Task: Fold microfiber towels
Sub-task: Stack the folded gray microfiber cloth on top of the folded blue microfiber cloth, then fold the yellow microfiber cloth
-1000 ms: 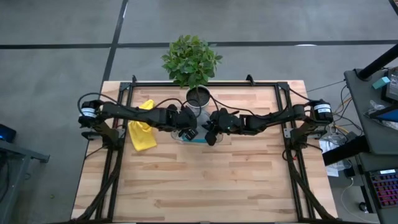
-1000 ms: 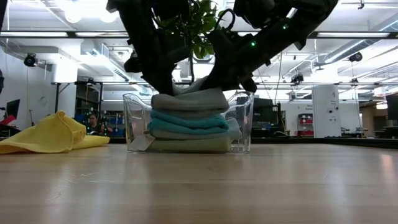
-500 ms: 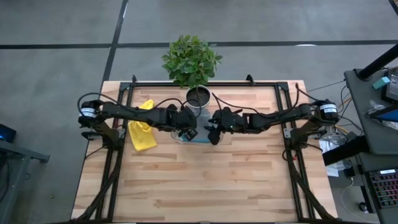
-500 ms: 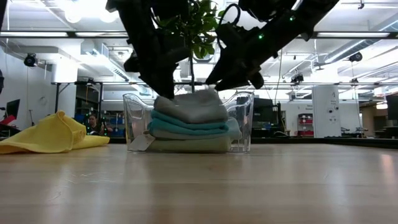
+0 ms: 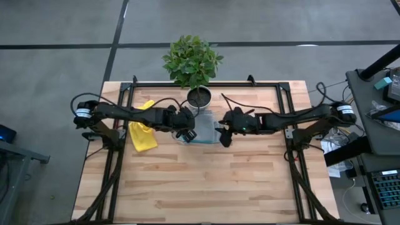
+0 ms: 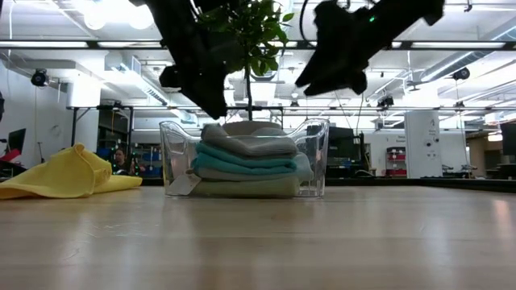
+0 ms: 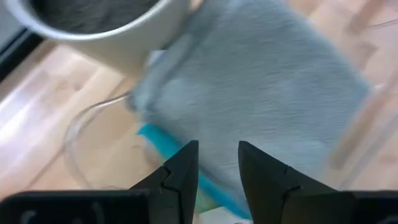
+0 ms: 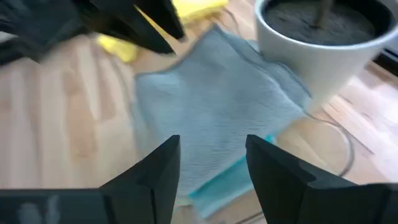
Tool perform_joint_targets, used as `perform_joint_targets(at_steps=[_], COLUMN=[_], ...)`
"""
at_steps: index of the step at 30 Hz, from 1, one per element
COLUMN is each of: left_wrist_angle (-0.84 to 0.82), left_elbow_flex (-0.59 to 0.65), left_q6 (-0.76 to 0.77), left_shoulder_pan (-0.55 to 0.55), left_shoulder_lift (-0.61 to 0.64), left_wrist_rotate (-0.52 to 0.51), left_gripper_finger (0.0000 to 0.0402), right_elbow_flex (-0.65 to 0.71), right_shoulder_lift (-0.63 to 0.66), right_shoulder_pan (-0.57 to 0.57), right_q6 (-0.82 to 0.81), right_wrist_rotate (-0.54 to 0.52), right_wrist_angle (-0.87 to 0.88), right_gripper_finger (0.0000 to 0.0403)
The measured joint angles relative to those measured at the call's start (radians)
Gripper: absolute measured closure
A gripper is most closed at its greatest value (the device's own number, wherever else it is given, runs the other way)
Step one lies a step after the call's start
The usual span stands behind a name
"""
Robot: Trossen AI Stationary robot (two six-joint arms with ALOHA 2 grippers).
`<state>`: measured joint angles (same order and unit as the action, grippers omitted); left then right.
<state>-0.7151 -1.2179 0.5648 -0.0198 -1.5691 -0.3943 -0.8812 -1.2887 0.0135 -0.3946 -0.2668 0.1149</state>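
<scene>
A clear plastic tray [image 6: 171,161] holds a stack of folded microfiber towels: grey [image 6: 246,141] on top, then teal [image 6: 242,157], light blue and sage green [image 6: 246,187] at the bottom. The yellow towel [image 5: 142,132] lies crumpled on the table to the tray's left. My left gripper [image 7: 216,165] hangs open just above the grey towel's left part [image 7: 261,81]. My right gripper [image 8: 214,165] is open, raised and off to the tray's right, looking down on the grey towel [image 8: 211,112]. Neither touches cloth.
A potted plant in a white pot [image 5: 199,99] stands right behind the tray, close to both grippers. Black frame rails run along the table's left and right sides. Bare wood [image 5: 200,181] fills the near half of the table.
Both grippers have come off the grey towel, which now lies loose on top of the stack and has sunk lower and flatter. My right gripper has risen and drawn back toward the table's right edge, clear of the tray.
</scene>
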Motion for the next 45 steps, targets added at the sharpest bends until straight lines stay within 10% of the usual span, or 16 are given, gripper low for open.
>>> perform_joint_targets(at_steps=[19, 45], left_wrist_angle=[-0.168, -0.595], left_elbow_flex=[-0.081, 0.219], left_q6=[0.074, 0.760], left_shoulder_pan=[0.080, 0.198], left_shoulder_lift=[0.021, 0.083], left_wrist_rotate=[0.085, 0.176], left_gripper_finger=[0.0304, 0.0267], right_elbow_flex=[0.153, 0.258], right_shoulder_lift=[0.111, 0.109], right_shoulder_pan=[0.323, 0.467], right_q6=[-0.005, -0.013], right_wrist_rotate=[-0.146, -0.231], right_wrist_angle=[-0.025, -0.106], right_gripper_finger=[0.0299, 0.0303])
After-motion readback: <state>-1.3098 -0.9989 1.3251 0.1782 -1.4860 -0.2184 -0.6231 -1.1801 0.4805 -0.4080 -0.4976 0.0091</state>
